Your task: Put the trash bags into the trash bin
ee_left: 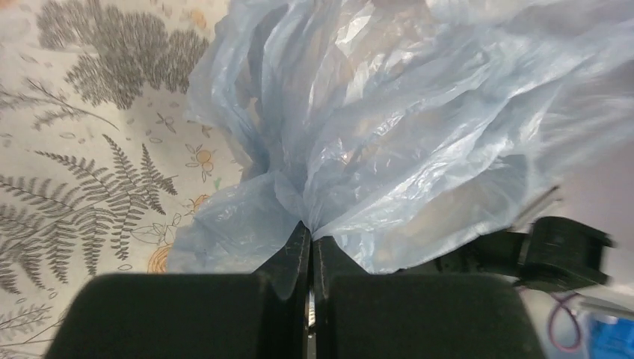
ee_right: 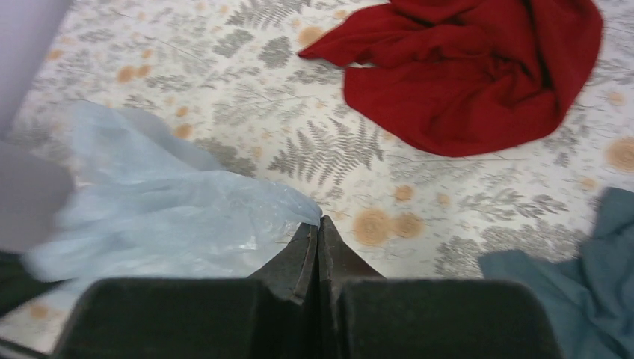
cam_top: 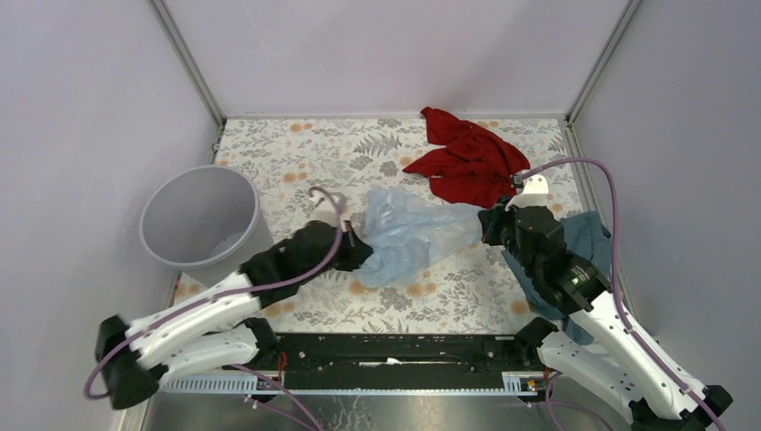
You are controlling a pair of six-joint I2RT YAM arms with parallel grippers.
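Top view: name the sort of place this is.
Probably a robot test cell: plain walls on metal posts box in a floral table, with a left arm and a right arm bolted at its near edge.

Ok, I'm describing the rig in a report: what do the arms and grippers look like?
The left arm and right arm have white lower links, black joints and black wrist housings. A thin purple cable runs along each. The left gripper and right gripper each have two black wedge-shaped fingers tapering to thin tips. Small pale markings show on the right arm's wrist housing.
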